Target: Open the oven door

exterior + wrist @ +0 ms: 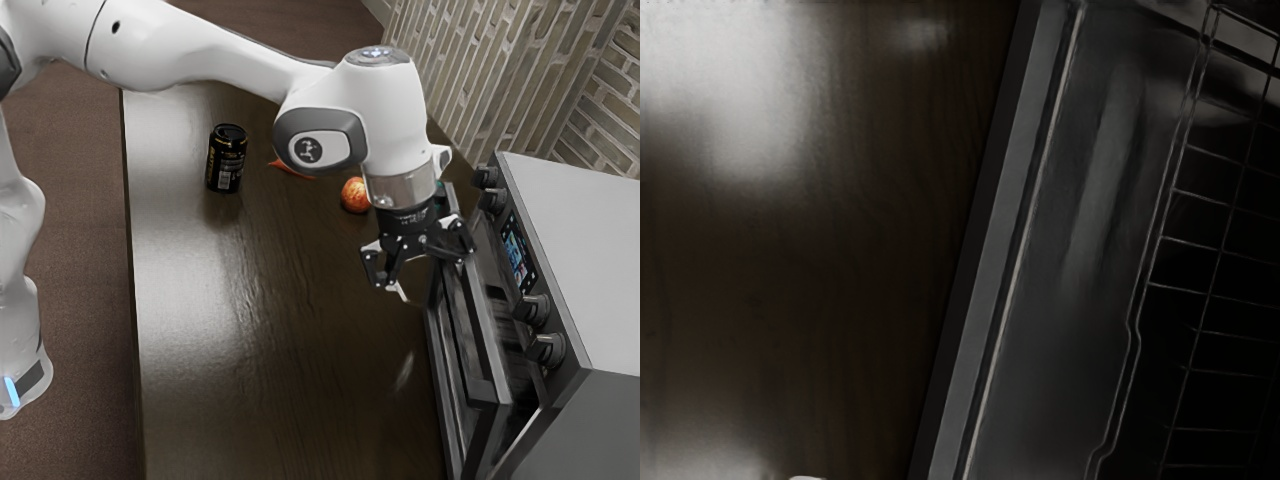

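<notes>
The oven (pixel 585 270) stands at the exterior view's right, its door (pixel 482 392) tilted partway out from the body, with a gap along the top. My gripper (pixel 425 285) is open over the door's far part, close to its upper edge; the door and the hand partly hide the fingertip on the oven's side. I cannot tell whether it touches the door. In the wrist view, the door's top edge (pixel 990 260) runs under my hand, with the door's inner face (pixel 1080 230) beside it and a wire rack (pixel 1205 293) inside the oven.
Knobs (pixel 532 309) and a small display (pixel 517 252) are on the oven's front panel. A black can (pixel 227 160) stands on the dark table (pixel 270 350). A red apple (pixel 355 195) lies behind my hand, with an orange item (pixel 289 170) near it. A brick wall rises behind.
</notes>
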{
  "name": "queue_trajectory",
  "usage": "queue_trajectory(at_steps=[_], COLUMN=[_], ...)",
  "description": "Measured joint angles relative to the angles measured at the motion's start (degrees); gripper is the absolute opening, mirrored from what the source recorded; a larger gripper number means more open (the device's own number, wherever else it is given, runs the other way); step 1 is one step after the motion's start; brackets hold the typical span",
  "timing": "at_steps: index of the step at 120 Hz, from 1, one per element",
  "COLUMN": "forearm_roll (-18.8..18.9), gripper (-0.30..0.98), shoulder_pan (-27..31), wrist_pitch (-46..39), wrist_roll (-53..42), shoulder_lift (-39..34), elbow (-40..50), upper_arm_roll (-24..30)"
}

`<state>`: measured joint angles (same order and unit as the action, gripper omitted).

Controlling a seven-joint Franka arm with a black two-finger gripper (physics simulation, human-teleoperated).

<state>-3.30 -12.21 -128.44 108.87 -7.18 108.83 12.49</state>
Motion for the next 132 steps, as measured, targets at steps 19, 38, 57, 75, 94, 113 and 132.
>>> queue_trajectory(at_steps=[19, 38, 57, 75, 94, 113, 132], forearm_roll=[0.07, -0.89, -2.89, -6.55, -8.91, -4.89, -3.22], gripper=[0.34, 0.33, 0.33, 0.33, 0.32, 0.34, 0.56], shoulder_pan=[1.17, 2.63, 4.04, 6.67, 9.17, 10.58, 13.13], wrist_pitch=[-0.16, -0.57, -0.83, -0.92, -0.99, -0.68, 6.16], wrist_roll=[-0.20, -0.22, -0.24, -0.33, -0.26, -0.09, 2.32], shoulder_lift=[-2.52, -4.90, -7.56, -11.63, -17.18, -21.06, -12.47], elbow=[2.72, 5.71, 9.12, 13.23, 16.51, 13.18, -2.47], upper_arm_roll=[0.02, 0.08, 0.36, 1.93, 5.18, 10.62, 8.39])
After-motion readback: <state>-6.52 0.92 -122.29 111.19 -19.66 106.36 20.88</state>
